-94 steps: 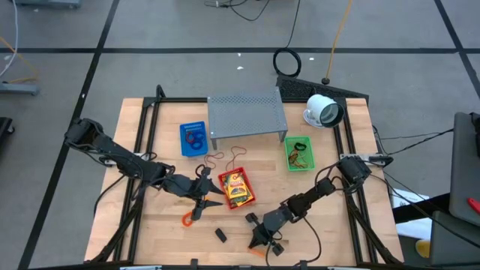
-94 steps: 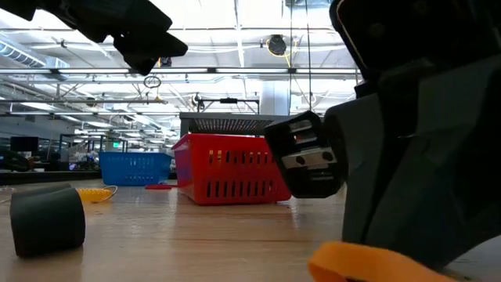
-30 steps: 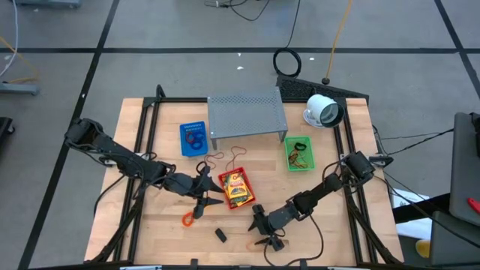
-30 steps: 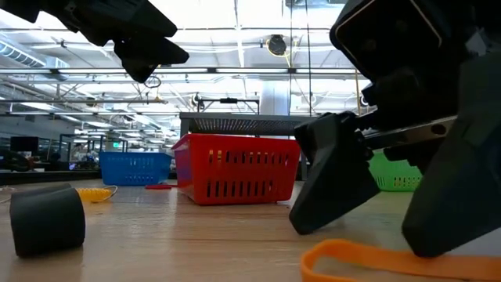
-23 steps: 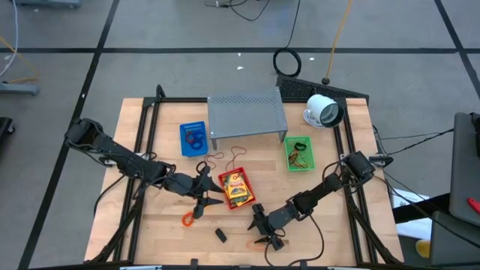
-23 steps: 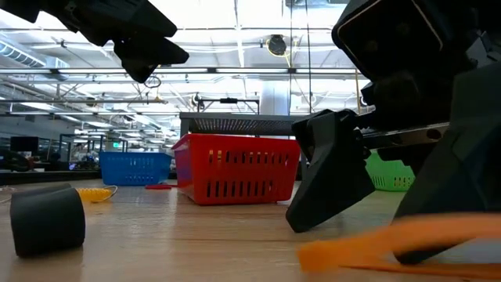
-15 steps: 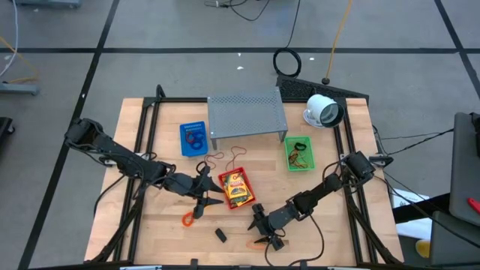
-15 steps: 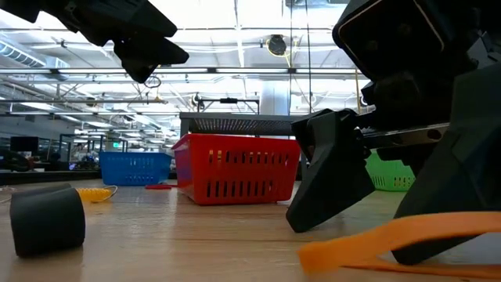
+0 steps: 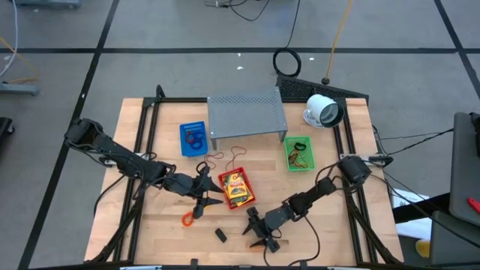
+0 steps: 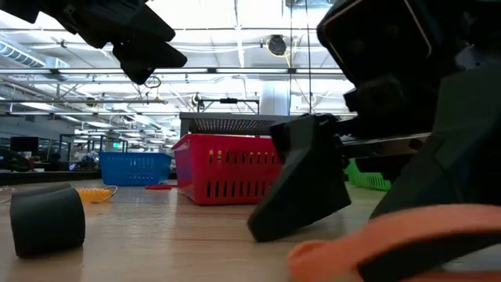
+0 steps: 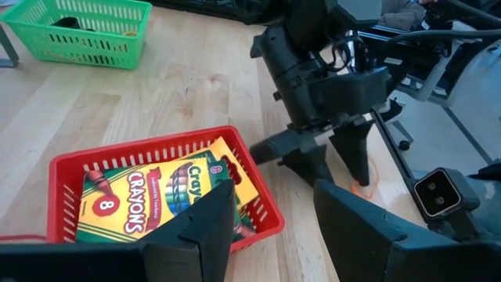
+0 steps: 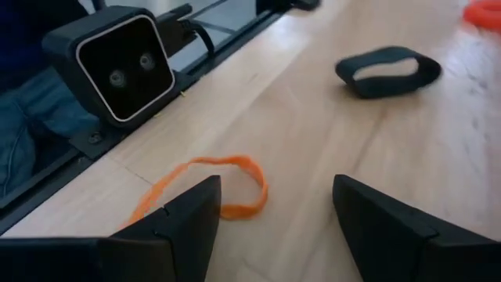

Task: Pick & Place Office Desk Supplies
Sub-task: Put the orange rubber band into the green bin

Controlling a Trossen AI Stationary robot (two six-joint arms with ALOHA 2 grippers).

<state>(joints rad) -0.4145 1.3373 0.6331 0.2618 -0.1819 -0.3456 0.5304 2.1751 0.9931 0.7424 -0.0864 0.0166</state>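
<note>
Fingers of the right gripper (image 12: 270, 211) stand wide, low over the surface, with the orange rubber band (image 12: 205, 190) lying flat just ahead between them. Step in hand looks like the pick: next, ease forward, then close. Left gripper (image 11: 270, 227) waits part-open over the red basket (image 11: 156, 200), holding nothing.

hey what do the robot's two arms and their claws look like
Both arms are dark, near-black and slender, built of jointed segments with black cables trailing along them. The left claw and the right claw each end in two matte black fingers, broad and wedge-shaped with angular, faceted faces. No markings are visible on them.
</note>
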